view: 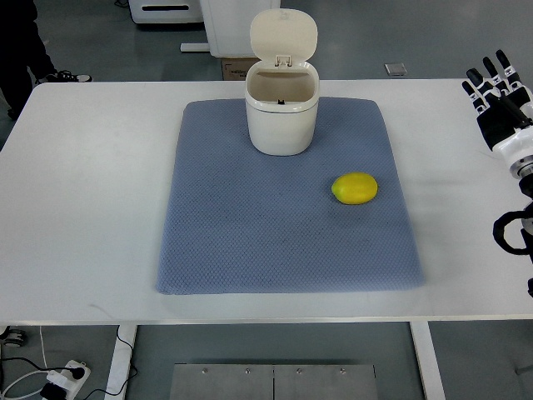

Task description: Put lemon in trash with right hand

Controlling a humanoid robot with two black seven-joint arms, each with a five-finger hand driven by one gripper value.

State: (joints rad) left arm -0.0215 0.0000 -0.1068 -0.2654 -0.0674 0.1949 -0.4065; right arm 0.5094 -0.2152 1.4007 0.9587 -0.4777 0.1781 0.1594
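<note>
A yellow lemon (355,188) lies on the right part of a blue-grey mat (250,233). At the mat's far edge stands a small cream trash bin (281,117) with its lid (284,37) flipped up and its mouth open. My right hand (498,98) hovers over the table's right edge, well to the right of the lemon, fingers stretched out and holding nothing. The left hand does not show.
The mat lies on a white table (83,200). A person's dark trouser leg and shoe (33,50) stand beyond the far left corner. White furniture (225,25) sits behind the bin. A power strip (62,379) lies on the floor at lower left.
</note>
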